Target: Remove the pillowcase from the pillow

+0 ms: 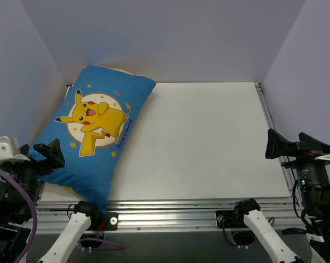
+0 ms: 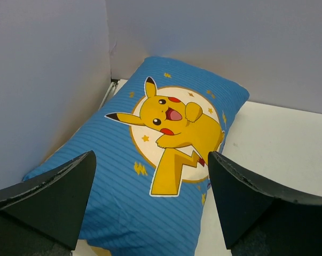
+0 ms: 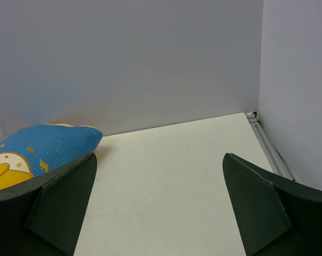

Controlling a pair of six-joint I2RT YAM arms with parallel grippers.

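— Where is the blue striped fabric pillowcase [image 1: 96, 129] with the yellow Pikachu cartoon?

— On the left side of the flat white table [image 1: 208, 142], lying slantwise. Its far end sits in the far left corner against the grey walls, and its near corner reaches over the metal rails [image 1: 170, 211] at the near edge. It looks plump and full. A pale sliver [image 1: 120, 69] shows at the far end; I cannot tell whether that is the pillow or the lining.

— And the black left gripper [image 1: 48, 155]?

— At the case's near left edge. From the wrist view its fingers [image 2: 54, 202] are spread wide with nothing between them, and the case lies ahead of them and lower. They do not touch it.

— The black right gripper [image 1: 299, 145]?

— At the near right, well apart from the case, fingers also spread wide and holding nothing. Its wrist camera sees only the case's far end, off to the left.
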